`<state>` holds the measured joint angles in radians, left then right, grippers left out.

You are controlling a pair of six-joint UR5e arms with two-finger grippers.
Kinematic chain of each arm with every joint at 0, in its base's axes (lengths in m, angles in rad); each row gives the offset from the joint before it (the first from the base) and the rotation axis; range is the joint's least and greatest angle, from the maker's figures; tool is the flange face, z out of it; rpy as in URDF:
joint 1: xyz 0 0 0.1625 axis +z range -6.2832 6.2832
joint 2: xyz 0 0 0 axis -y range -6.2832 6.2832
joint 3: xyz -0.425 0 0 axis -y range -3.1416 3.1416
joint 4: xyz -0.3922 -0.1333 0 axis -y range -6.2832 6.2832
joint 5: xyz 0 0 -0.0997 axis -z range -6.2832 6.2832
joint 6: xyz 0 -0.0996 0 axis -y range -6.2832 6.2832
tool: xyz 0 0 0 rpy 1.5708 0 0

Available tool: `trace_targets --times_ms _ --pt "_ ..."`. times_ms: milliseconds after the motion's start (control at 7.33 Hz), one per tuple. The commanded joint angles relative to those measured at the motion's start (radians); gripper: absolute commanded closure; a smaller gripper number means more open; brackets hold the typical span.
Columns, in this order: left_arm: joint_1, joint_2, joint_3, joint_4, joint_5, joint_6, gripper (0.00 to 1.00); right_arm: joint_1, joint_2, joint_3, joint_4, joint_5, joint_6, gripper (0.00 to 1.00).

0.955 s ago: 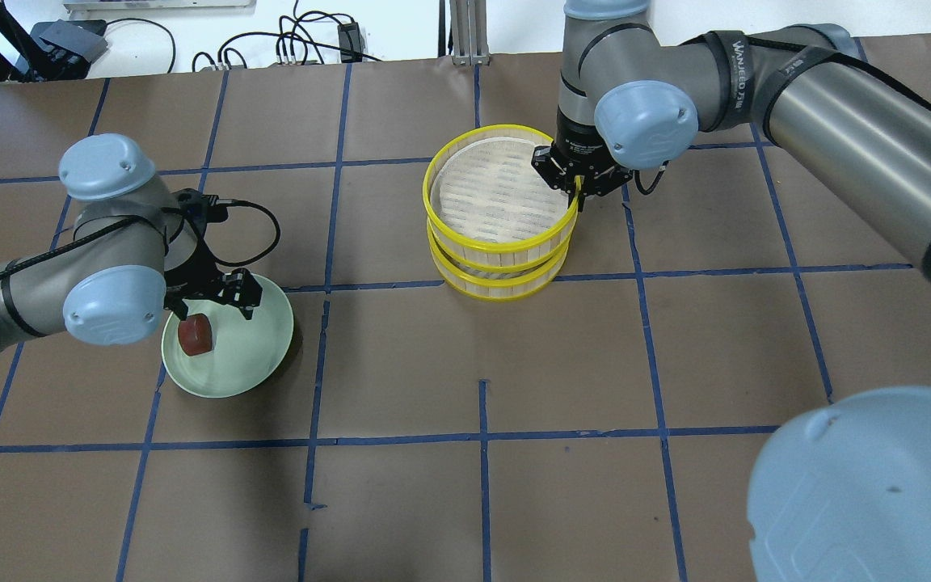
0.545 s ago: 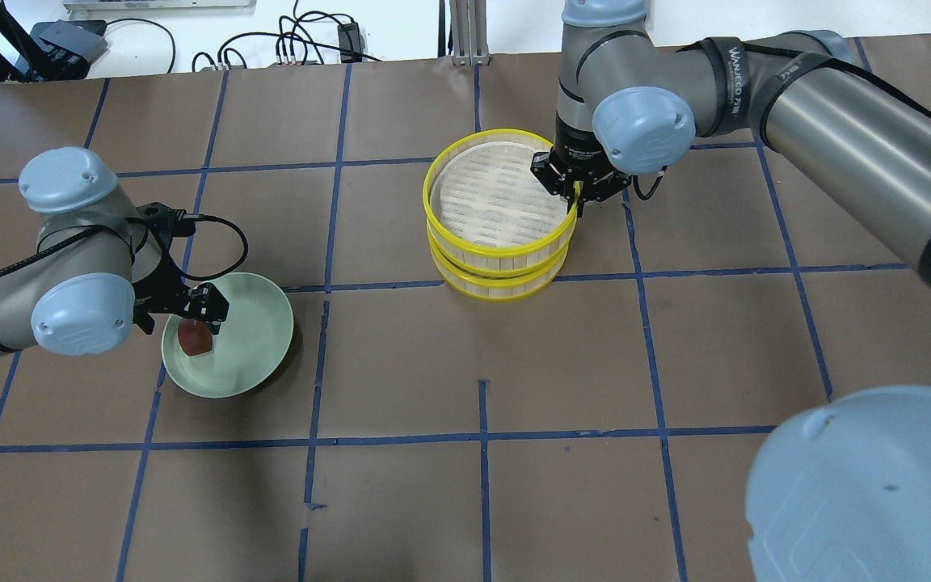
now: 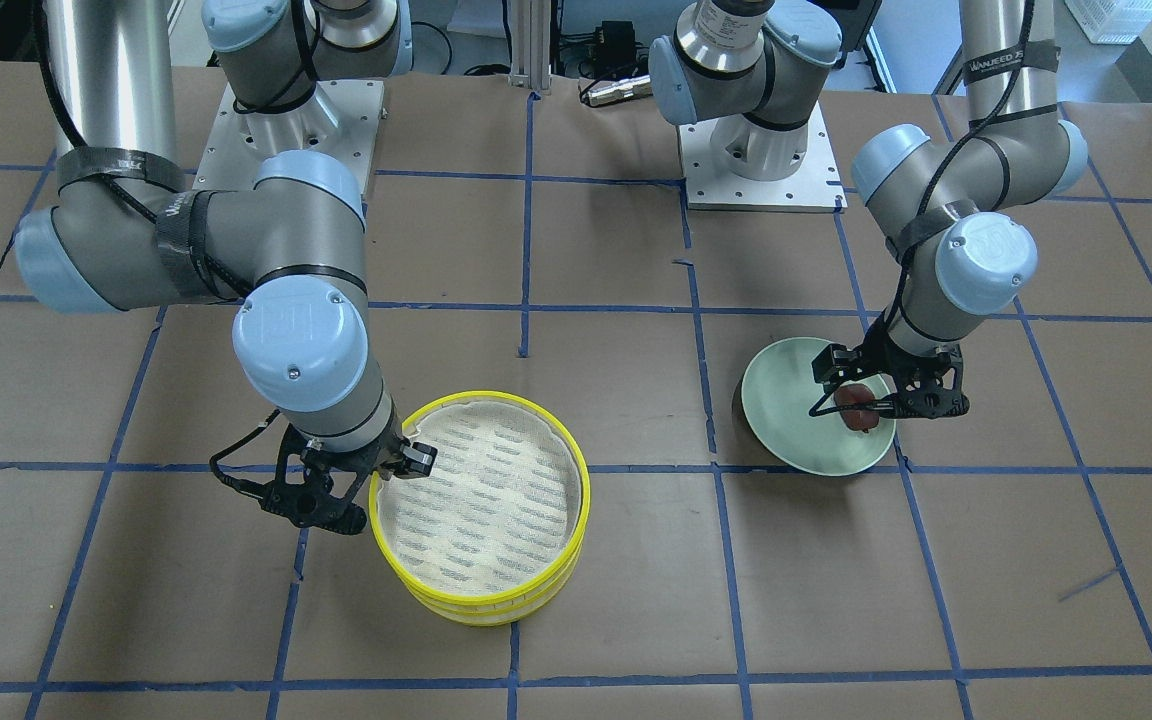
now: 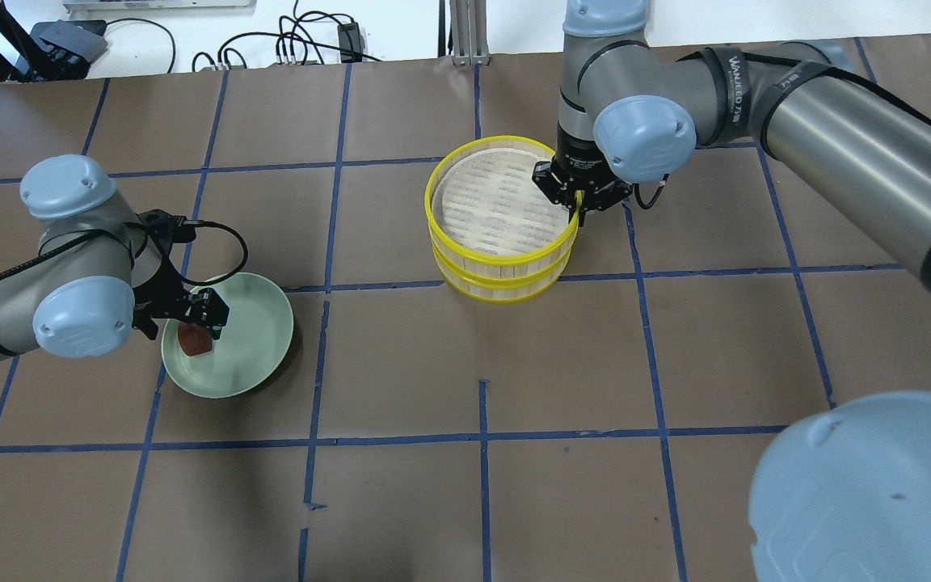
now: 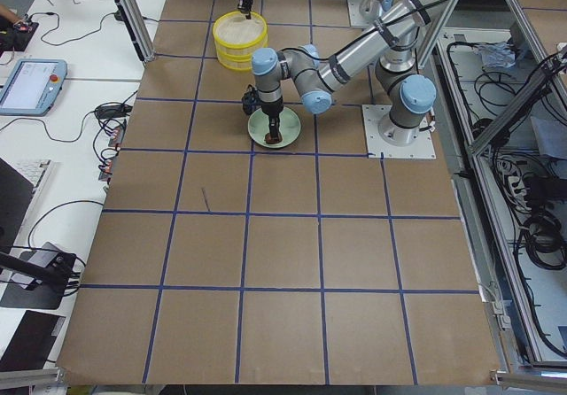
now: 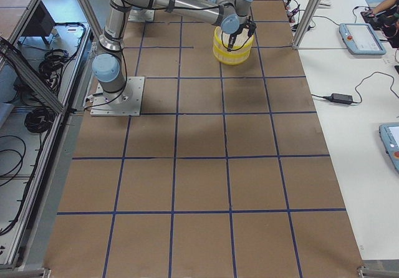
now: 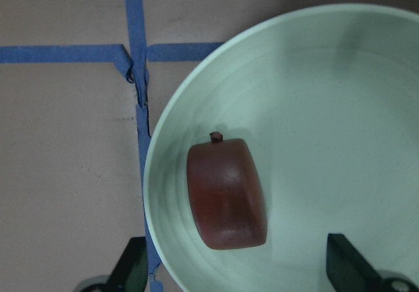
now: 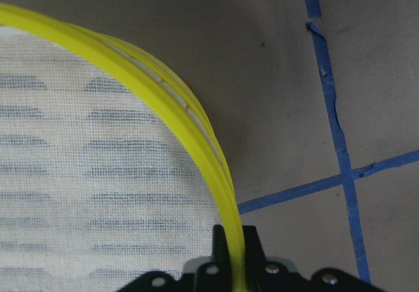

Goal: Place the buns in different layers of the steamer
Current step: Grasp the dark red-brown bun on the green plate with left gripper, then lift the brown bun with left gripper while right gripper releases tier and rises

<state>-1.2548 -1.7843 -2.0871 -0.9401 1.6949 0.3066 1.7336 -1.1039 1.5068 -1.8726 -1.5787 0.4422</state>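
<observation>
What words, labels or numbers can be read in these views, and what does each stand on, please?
"WANJEED", on the right arm's black strap.
"WANJEED", followed by blurred characters, on the left arm's black strap.
The tablet screen beside the table is too small to read.

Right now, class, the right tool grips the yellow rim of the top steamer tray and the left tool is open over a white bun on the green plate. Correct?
Not quite. In the left wrist view the bun on the green plate is dark reddish-brown, not white. The rest stands: the right tool grips the yellow rim of the top steamer tray; the left tool is open over the bun.
</observation>
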Motion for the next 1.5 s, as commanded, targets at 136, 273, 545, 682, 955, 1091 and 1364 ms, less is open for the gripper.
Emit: trace_targets --times_ms 136,273,545,682,955,1091,1364 --pt "0.000 -0.027 0.004 0.030 -0.003 0.002 0.13 0.010 -0.004 0.000 0.006 0.002 0.039 0.20" --pt "0.000 -0.035 0.004 0.032 -0.001 0.002 0.27 0.014 -0.013 -0.008 0.001 0.000 0.036 0.17" --pt "0.000 -0.038 0.004 0.032 0.005 0.003 0.61 -0.006 -0.106 -0.055 0.031 -0.001 -0.025 0.16" --pt "0.000 -0.038 0.004 0.032 0.002 -0.003 0.98 -0.046 -0.152 -0.085 0.070 -0.004 -0.124 0.17" --pt "-0.008 -0.023 0.005 0.082 0.000 -0.004 1.00 -0.165 -0.206 -0.185 0.269 -0.001 -0.317 0.17" --pt "-0.021 -0.009 0.034 0.095 -0.003 -0.009 1.00 -0.167 -0.212 -0.221 0.344 -0.001 -0.354 0.17" --pt "-0.101 0.035 0.125 0.017 0.000 -0.045 1.00 -0.160 -0.235 -0.212 0.372 0.002 -0.370 0.15"
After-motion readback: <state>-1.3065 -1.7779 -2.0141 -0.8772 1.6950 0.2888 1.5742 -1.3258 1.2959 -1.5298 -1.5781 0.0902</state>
